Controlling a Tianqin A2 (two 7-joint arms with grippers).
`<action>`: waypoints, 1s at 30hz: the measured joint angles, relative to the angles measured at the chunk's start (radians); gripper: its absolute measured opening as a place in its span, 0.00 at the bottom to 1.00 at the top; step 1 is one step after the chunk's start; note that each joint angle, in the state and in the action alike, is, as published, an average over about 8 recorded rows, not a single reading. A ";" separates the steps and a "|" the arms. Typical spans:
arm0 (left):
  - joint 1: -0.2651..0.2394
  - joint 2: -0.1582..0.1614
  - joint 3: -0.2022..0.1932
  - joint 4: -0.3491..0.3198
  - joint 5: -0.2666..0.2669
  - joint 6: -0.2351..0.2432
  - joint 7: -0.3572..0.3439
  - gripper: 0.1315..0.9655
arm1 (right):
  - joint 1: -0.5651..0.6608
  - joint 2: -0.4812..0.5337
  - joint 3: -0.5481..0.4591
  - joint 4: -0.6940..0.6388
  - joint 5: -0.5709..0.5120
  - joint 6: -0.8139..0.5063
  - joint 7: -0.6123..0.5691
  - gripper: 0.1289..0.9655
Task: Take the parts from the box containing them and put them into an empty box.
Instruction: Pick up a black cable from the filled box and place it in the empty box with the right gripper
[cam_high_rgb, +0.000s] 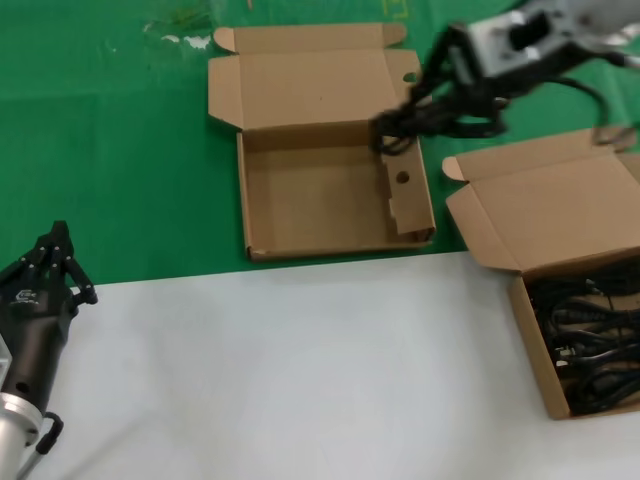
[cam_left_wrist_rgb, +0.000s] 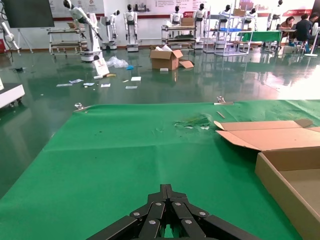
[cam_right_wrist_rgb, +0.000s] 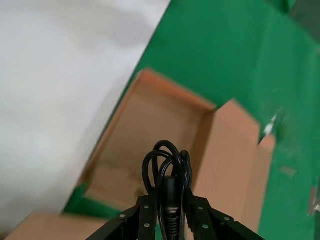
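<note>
My right gripper (cam_high_rgb: 412, 118) hangs over the right side of the empty box (cam_high_rgb: 262, 205), close to its inner partition with a round hole (cam_high_rgb: 403, 190). It is shut on a black bundled cable (cam_high_rgb: 392, 138). The right wrist view shows that cable's loop (cam_right_wrist_rgb: 167, 165) sticking out between the fingers of the right gripper (cam_right_wrist_rgb: 170, 212), with the empty box's floor (cam_right_wrist_rgb: 145, 130) below. The box containing the parts (cam_high_rgb: 532, 345) stands at the right with its plain lid (cam_high_rgb: 545, 205) open and several black cables (cam_high_rgb: 595, 345) inside. My left gripper (cam_high_rgb: 55, 252) is parked at the lower left, shut and holding nothing.
The empty box sits on a green mat (cam_high_rgb: 110, 150); a white tabletop (cam_high_rgb: 300, 370) covers the near half. In the left wrist view, the left gripper (cam_left_wrist_rgb: 167, 192) points across the green mat toward the empty box's lid (cam_left_wrist_rgb: 270, 135) and wall (cam_left_wrist_rgb: 280, 185).
</note>
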 joint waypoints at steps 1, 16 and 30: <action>0.000 0.000 0.000 0.000 0.000 0.000 0.000 0.01 | 0.004 -0.023 -0.003 -0.016 -0.005 0.014 0.007 0.13; 0.000 0.000 0.000 0.000 0.000 0.000 0.000 0.01 | -0.016 -0.280 -0.062 -0.301 -0.060 0.214 -0.010 0.13; 0.000 0.000 0.000 0.000 0.000 0.000 0.000 0.01 | 0.010 -0.434 -0.047 -0.624 -0.023 0.357 -0.192 0.13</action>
